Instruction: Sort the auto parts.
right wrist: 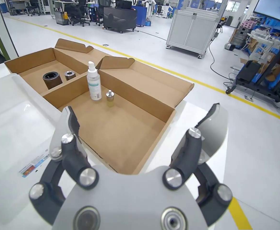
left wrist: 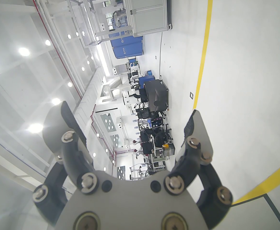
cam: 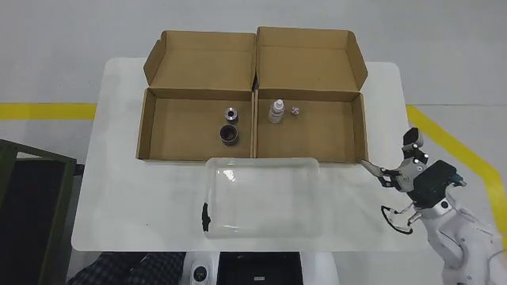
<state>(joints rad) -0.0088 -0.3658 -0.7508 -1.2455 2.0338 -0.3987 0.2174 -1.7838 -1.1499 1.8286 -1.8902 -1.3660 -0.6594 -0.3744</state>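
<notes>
right gripper (right wrist: 142,111) spread wide, empty, at the table's (cam: 119,206) four o'clock edge. left gripper (left wrist: 130,108) gaping too. sleeve (cam: 229,134) and collar (cam: 229,113) in the left box (cam: 146,127). bottle (cam: 276,111) in the right box (cam: 360,131), stud (cam: 295,112) at its three o'clock.

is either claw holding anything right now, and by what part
Nothing is held. The left claw is open and empty, and the right claw is open and empty too.
</notes>
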